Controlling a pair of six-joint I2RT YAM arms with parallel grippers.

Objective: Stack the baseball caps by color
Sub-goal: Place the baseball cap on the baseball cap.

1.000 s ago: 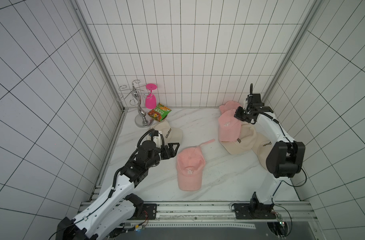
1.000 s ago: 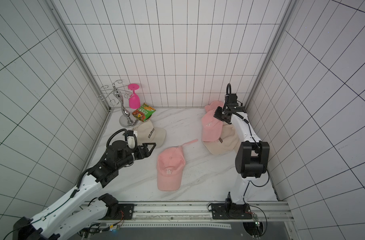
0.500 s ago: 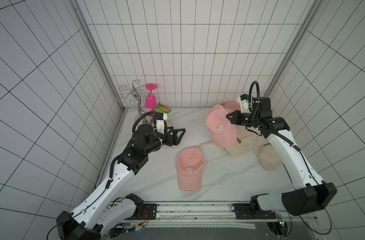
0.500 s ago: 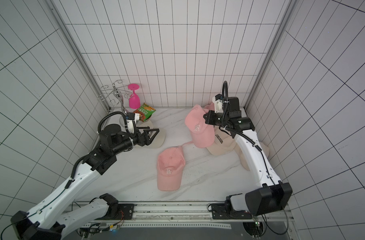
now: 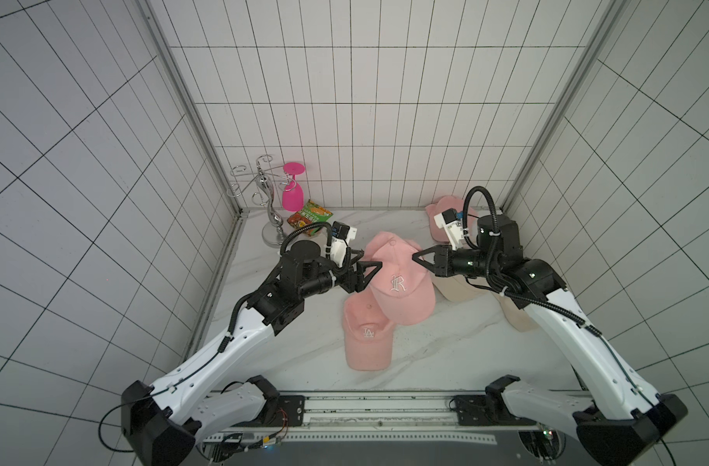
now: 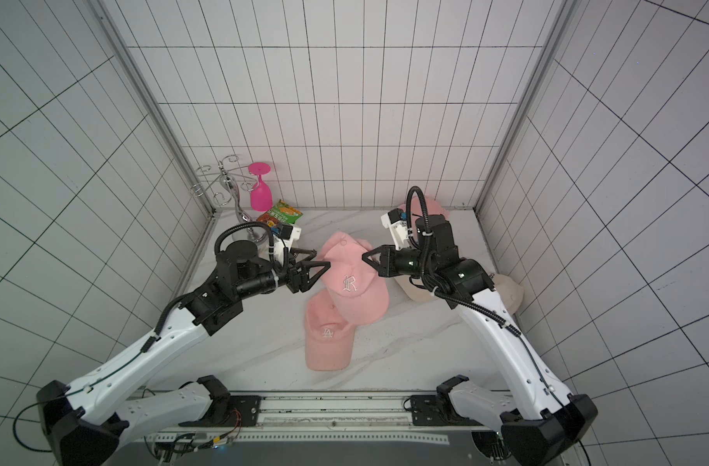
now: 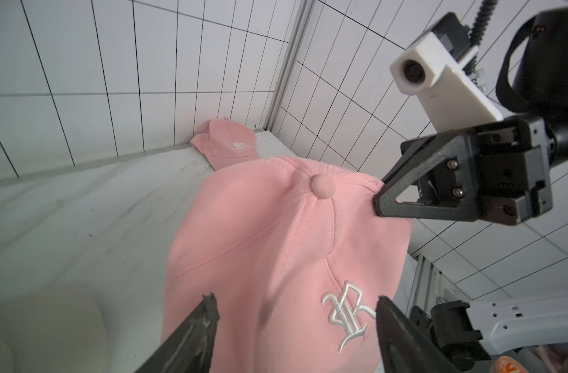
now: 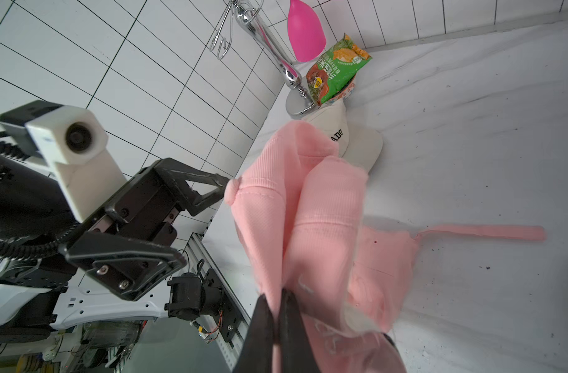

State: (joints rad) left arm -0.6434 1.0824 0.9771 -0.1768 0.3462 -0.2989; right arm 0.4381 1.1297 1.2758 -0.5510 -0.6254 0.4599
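The pink R cap (image 5: 401, 282) hangs in the air between the two arms, over the middle of the marble table (image 5: 445, 355). The right gripper (image 5: 415, 256) holds it up. Its two black fingers (image 8: 263, 323) are squeezed together with a fold of pink cloth caught between them, close to the little button on top of the cap. The cap's brim points down and toward the front rail (image 5: 377, 407).

The left gripper (image 5: 369, 262) is on the other side of the cap. Its fingers (image 7: 195, 329) stand apart. In the left wrist view the front of the cap, with the white R, sits in the gap between them. One fingertip is right at the cap's edge, but I cannot tell if it touches.

Right under the hanging cap, a pink LA cap (image 5: 367, 335) lies flat on the table with its brim toward the front. The hanging cap hides part of it in both top views.

A second pink R cap (image 7: 231, 142) sits in the far right corner. Cream caps (image 6: 508, 292) lie on the table under the right arm. One more, a cream cap with black letters (image 8: 350, 139), lies near the foot of the metal rack (image 5: 264, 193) in the far left corner. A hot-pink goblet (image 5: 292, 197) hangs upside down from that rack, and a snack bag (image 5: 309, 214) lies by its foot.
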